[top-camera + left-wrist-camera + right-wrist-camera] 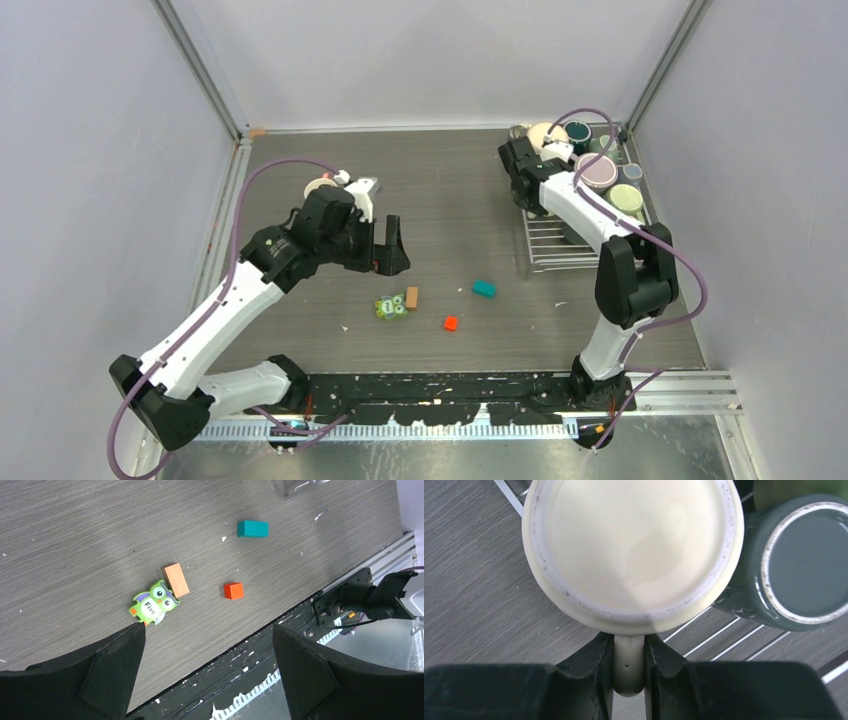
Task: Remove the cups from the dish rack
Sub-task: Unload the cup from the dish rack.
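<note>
The right tool (629, 652) was found clamped on the handle (628, 667) of the cream cup (634, 550), with one finger pressed to each side of it. The cream cup was set rim-down directly ahead of the tool, at the corner of the dish rack (552, 250). Whether it had been raised off the bars could not be told.

Progress was judged to be early. One lone cup (321, 186) was seen on the worktop (450, 200) behind the left arm, partly hidden, and it was taken to be already unloaded. The rack was crowded with inverted cups beyond the right tool, among them a mauve-pink cup (597, 172) and a pale green cup (626, 198). The bars on the near side of the tool were mostly bare.

A dark teal cup (799, 575) was located just to the right of the gripped cup, touching it or very nearly so. It was judged to be the main obstruction, so a straight lift was advised before any sideways travel.

The left tool (209, 629) was held above the worktop with its fingers wide apart and nothing between them. Ahead of it lay an owl piece (154, 603) touching an orange block (176, 580), with a red block (233, 590) and a teal block (252, 528) farther out. These items were judged to limit the set-down space.
</note>
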You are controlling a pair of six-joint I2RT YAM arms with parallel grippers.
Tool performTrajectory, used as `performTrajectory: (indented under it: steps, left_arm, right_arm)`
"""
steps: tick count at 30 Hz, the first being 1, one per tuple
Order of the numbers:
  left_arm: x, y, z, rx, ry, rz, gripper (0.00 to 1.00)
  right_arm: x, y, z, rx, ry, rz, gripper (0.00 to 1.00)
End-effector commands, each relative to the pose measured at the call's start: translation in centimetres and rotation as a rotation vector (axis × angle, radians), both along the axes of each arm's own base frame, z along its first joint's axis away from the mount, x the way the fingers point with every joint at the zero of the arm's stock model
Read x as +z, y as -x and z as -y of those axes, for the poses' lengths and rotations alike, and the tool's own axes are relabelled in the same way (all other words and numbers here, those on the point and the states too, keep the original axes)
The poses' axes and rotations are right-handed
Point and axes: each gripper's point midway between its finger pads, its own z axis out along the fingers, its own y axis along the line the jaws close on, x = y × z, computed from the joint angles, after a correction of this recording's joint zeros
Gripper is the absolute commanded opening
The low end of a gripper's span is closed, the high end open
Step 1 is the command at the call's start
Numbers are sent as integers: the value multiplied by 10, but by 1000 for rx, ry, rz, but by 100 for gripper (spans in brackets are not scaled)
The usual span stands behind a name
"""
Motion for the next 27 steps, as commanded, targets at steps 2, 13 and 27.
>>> performTrajectory:
  steps: [2,13,27]
  left_arm:
    - [13,-10,18,21,99,16,100]
    - [36,-33,47,96,310,-21,100]
    - [91,-93,71,178,758,-94,100]
  right_arm:
    - [87,-8,9,-24,-1,217,1]
    - [153,14,-17,101,-192,347,1]
    - [238,59,-123,431,-762,558,1]
